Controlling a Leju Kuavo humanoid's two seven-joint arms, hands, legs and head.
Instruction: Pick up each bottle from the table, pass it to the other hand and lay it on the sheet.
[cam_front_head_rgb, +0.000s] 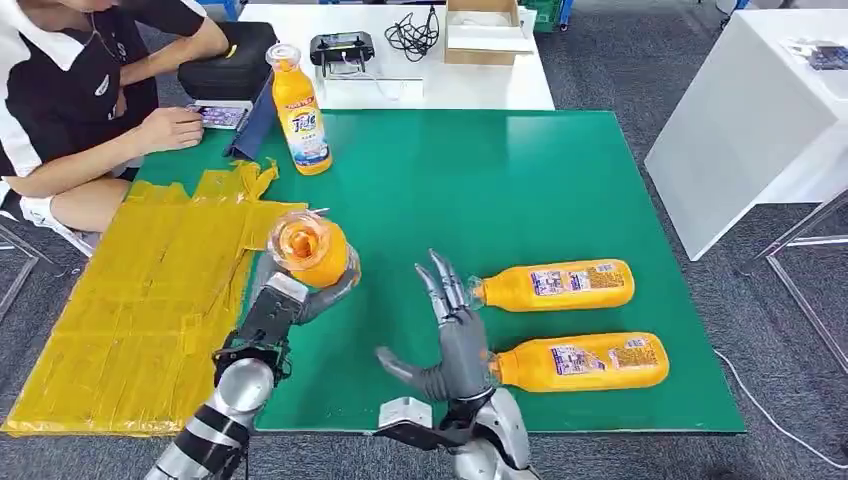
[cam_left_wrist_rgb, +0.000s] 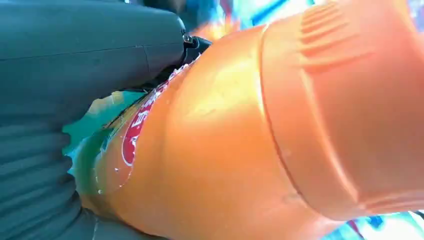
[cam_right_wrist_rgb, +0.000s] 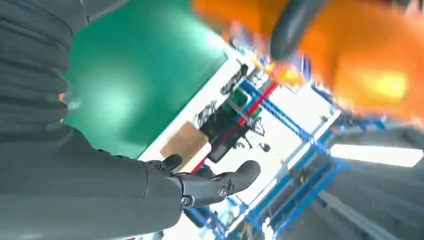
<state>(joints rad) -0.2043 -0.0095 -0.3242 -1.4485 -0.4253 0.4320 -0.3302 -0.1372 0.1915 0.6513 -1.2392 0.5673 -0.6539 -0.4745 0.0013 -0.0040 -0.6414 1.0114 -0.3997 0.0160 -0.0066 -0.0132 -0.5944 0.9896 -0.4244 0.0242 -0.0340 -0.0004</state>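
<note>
Left hand (cam_front_head_rgb: 300, 292): fingers wrapped around the body of the held bottle (cam_front_head_rgb: 312, 250), carried above the green table (cam_front_head_rgb: 520, 170) at the inner edge of the yellow sheet (cam_front_head_rgb: 130, 300); the cap end tips up toward the head camera, the base points down and away; the left wrist view confirms the grip at close range, orange plastic (cam_left_wrist_rgb: 240, 150) pressed against the grey thumb (cam_left_wrist_rgb: 90, 45); judged to be held on this side because the sheet lies to the robot's left, so the left hand is the placing hand.

Right hand (cam_front_head_rgb: 452, 340): fingers spread and straight, palm turned toward the held bottle, holding nothing; it stands just beside the bottle without touching; the right wrist view shows the same spread fingers (cam_right_wrist_rgb: 220, 182) with orange bulk beyond them; judged to be the giving hand, since the waiting stock lies within its reach.

Bottles, orange juice, count four:
- one in the left hand, as above;
- two lying on their sides on the table to the robot's right, the farther bottle (cam_front_head_rgb: 555, 285) and the nearer bottle (cam_front_head_rgb: 585, 362), roughly parallel, caps toward the right hand, near each other but apart;
- one upright bottle (cam_front_head_rgb: 298, 110) at the far left of the table, beyond the sheet's far corner.

Sheets, count one; no bottle lies on it yet.

Bystander, count one: a seated person (cam_front_head_rgb: 70, 90) at the far left corner, one hand by a small device (cam_front_head_rgb: 220, 117).
</note>
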